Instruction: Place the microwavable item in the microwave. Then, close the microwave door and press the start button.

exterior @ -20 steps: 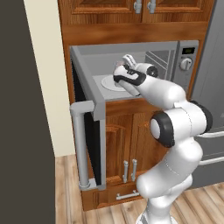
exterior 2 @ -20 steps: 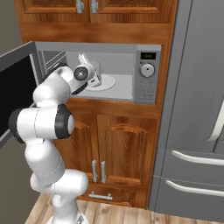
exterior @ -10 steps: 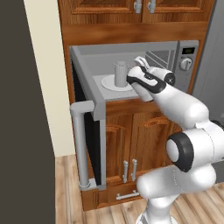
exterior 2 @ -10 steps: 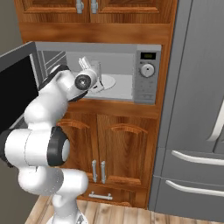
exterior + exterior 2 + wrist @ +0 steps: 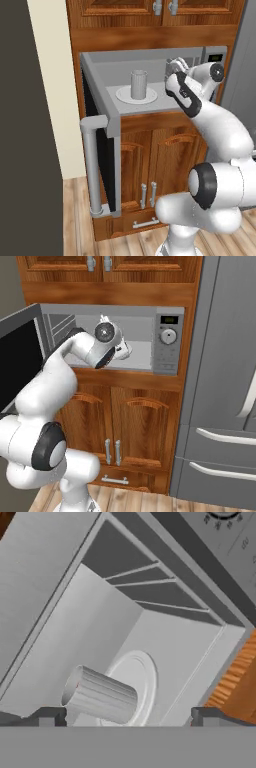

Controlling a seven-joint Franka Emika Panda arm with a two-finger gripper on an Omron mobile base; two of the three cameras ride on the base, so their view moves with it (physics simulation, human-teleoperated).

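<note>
The small pale grey cylindrical cup [image 5: 138, 85] now stands released on the round white turntable [image 5: 122, 95] inside the wide silver-grey microwave [image 5: 168, 363], while the withdrawn two-finger gripper [image 5: 174, 65], jaws apart, leaves the black-windowed microwave door [image 5: 100, 165] to close.

The pincer [image 5: 125, 716], which a second ago is closed around the cup [image 5: 139, 84] over the turntable [image 5: 136, 95], now stands open and drawn back toward the microwave [image 5: 150, 80] mouth. The cup stands free and upright on the turntable, apart from the fingers [image 5: 46, 716].
</note>
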